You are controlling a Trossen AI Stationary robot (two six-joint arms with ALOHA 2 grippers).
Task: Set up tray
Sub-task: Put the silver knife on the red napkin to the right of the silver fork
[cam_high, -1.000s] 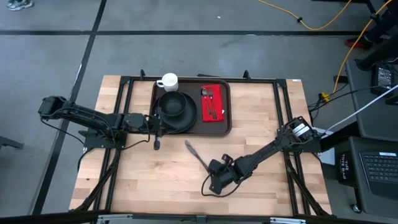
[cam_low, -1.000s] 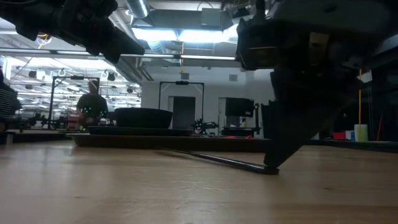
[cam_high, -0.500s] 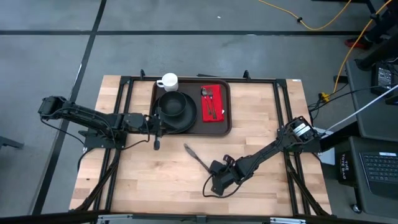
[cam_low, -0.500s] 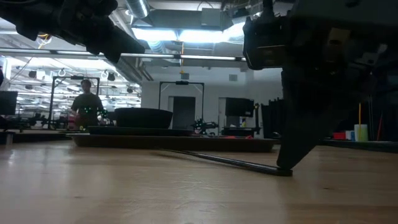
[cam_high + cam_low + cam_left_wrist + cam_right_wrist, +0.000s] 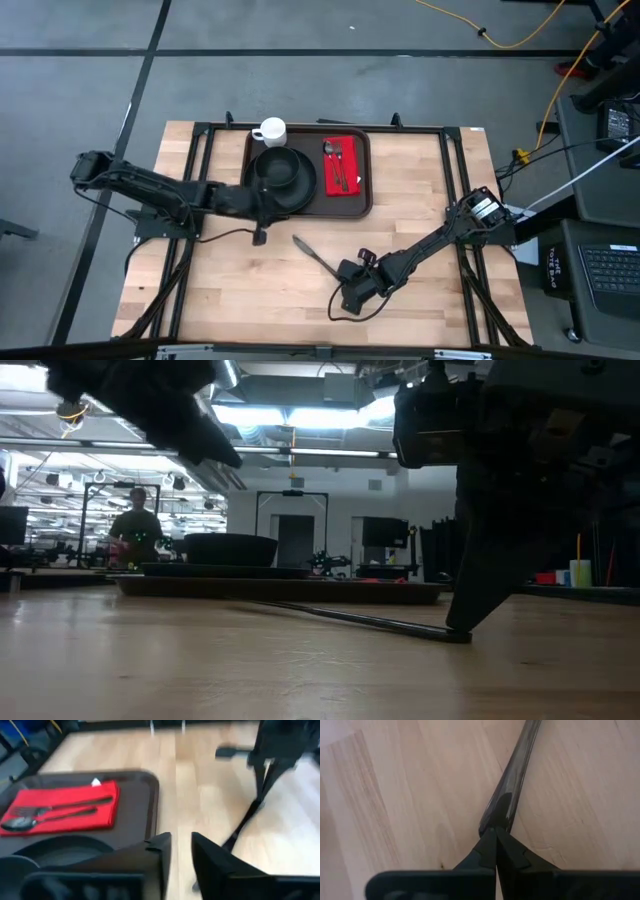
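The right gripper (image 5: 496,836) has its jaws pinched together on the end of a dark utensil (image 5: 314,255) lying on the table (image 5: 420,200); the left gripper (image 5: 180,851) has a narrow gap between its fingers and hovers at the near edge of the tray (image 5: 364,175). The tray sits at the table's far middle. On it are a black plate (image 5: 296,188) with a bowl (image 5: 276,169), a red napkin (image 5: 349,165) bearing a fork (image 5: 65,805) and spoon (image 5: 42,819), and a white mug (image 5: 270,131).

place: robotics lab | signs: ceiling strip lights (image 5: 300,415); equipment racks (image 5: 110,520); floor cable (image 5: 520,35)
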